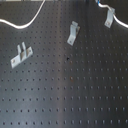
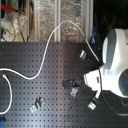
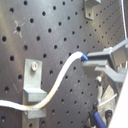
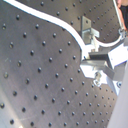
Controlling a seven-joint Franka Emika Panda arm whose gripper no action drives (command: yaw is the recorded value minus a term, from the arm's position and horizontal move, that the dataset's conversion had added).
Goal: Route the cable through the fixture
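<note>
The white cable point(image 2: 42, 60) curves across the black perforated board from the second exterior view's left towards the arm. In both wrist views my gripper point(image 3: 93, 62) point(image 4: 95, 56) is shut on the cable point(image 3: 62, 80) close to its blue-tipped end. The fixture point(image 1: 109, 19), a small slanted silver clip, stands at the far right in the first exterior view, where the cable point(image 1: 119, 21) passes right beside it. In the first wrist view the cable lies across the lower part of a screwed-down clip point(image 3: 32, 86). The second wrist view shows the cable point(image 4: 60, 22) running alongside a clip point(image 4: 87, 27).
A two-pronged bracket point(image 1: 20, 55) and a larger bent strip point(image 1: 73, 34) are fixed to the board point(image 1: 65, 95). The white arm point(image 2: 116, 60) fills the second exterior view's right. Foil-covered boxes point(image 2: 60, 15) stand beyond the board's far edge there.
</note>
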